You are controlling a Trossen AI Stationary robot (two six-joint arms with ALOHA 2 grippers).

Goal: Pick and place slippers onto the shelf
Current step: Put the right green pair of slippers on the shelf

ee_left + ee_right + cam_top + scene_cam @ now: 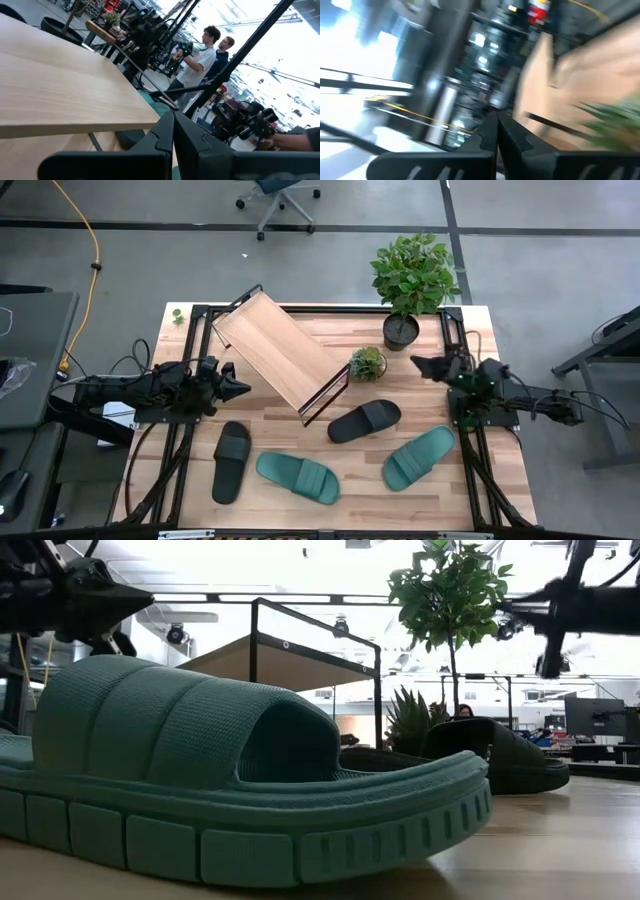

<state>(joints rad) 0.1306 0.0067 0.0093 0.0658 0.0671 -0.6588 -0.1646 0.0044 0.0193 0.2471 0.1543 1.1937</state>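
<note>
room: grey floor around a butcher-block bench (340,330); two people stand in the background of the left wrist view.
shelf: slanted light-wood board in a black wire frame (280,352), lying diagonally from the far-left corner toward the bench centre; bare of slippers.
black slipper a (231,461): near the left edge, toward the front, lengthwise front to back.
black slipper b (365,420): bench centre, just past the shelf's lower end.
teal slipper a (298,476): front centre, just beside black slipper a; fills the low view (240,785).
teal slipper b (419,457): front right, angled.
plants: tall potted plant (410,280) at the far edge toward the right; small plant (367,364) beside the shelf's end.
left gripper (240,386): at the left edge, raised, fingers pressed together on nothing; the shelf board lies just ahead, black slipper a nearer the front edge, apart from the fingers.
right gripper (420,364): at the right edge, raised, fingers together, empty; every slipper lies apart from it toward the front.
</note>
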